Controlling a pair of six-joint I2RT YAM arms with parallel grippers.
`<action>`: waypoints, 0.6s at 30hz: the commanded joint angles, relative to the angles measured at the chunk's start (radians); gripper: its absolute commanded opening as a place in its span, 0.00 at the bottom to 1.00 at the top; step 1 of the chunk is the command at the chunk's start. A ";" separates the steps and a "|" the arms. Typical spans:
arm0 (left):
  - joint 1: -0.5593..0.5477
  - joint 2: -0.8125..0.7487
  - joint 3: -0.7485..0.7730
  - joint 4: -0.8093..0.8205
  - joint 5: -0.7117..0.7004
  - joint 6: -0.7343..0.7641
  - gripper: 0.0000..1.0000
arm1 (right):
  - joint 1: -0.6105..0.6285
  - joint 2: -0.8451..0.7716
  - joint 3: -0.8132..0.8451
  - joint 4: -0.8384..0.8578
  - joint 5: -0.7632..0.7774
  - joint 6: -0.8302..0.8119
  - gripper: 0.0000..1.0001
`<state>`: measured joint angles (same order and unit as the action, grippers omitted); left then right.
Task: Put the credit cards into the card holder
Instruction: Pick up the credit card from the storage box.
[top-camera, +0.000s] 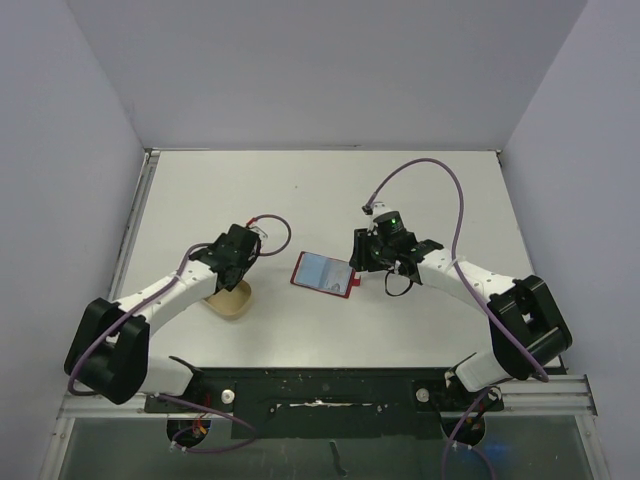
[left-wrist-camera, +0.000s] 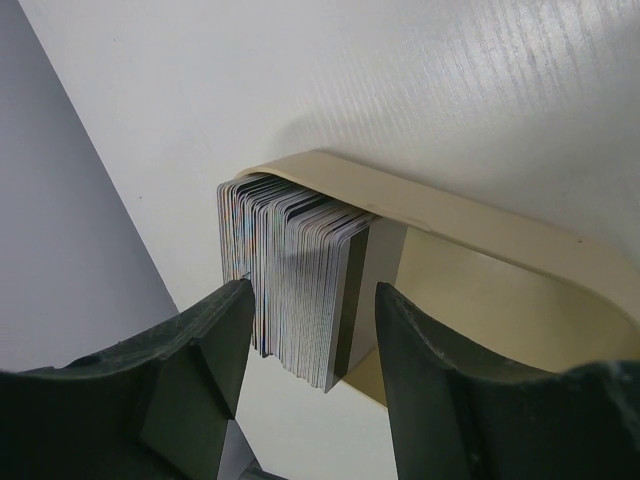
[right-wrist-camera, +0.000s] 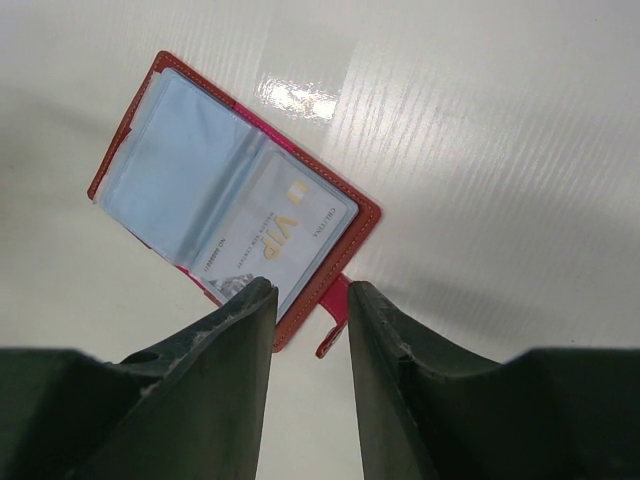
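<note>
The credit cards (left-wrist-camera: 295, 270) stand on edge as a thick stack at one end of a tan oval dish (left-wrist-camera: 480, 225). My left gripper (left-wrist-camera: 310, 295) is open and straddles the stack's near edge, with a gap on the right side. From above, the left gripper (top-camera: 235, 272) hangs over the dish (top-camera: 232, 303). The card holder (right-wrist-camera: 150, 90), a red wallet, lies open on the table with a "VIP" card (right-wrist-camera: 285, 225) in its right sleeve. My right gripper (right-wrist-camera: 310, 290) is open at the wallet's near edge, with the snap tab (right-wrist-camera: 335, 310) between its fingertips but not pinched. In the top view the card holder (top-camera: 322, 271) lies left of the right gripper (top-camera: 357, 265).
The white table (top-camera: 320, 190) is walled at the back and both sides. A purple cable (top-camera: 440, 175) loops above the right arm.
</note>
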<state>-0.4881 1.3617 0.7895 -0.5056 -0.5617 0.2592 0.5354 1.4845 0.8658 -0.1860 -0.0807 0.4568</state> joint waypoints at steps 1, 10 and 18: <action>0.003 0.015 0.000 0.056 -0.030 0.021 0.49 | -0.009 -0.041 0.042 0.050 -0.023 0.005 0.35; 0.003 0.049 0.012 0.054 -0.065 0.033 0.47 | -0.023 -0.050 0.044 0.045 -0.032 -0.002 0.35; 0.001 0.046 0.013 0.064 -0.095 0.050 0.43 | -0.023 -0.044 0.050 0.039 -0.044 -0.004 0.35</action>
<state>-0.4881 1.4113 0.7853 -0.4900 -0.6216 0.2890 0.5167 1.4780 0.8696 -0.1802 -0.1097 0.4564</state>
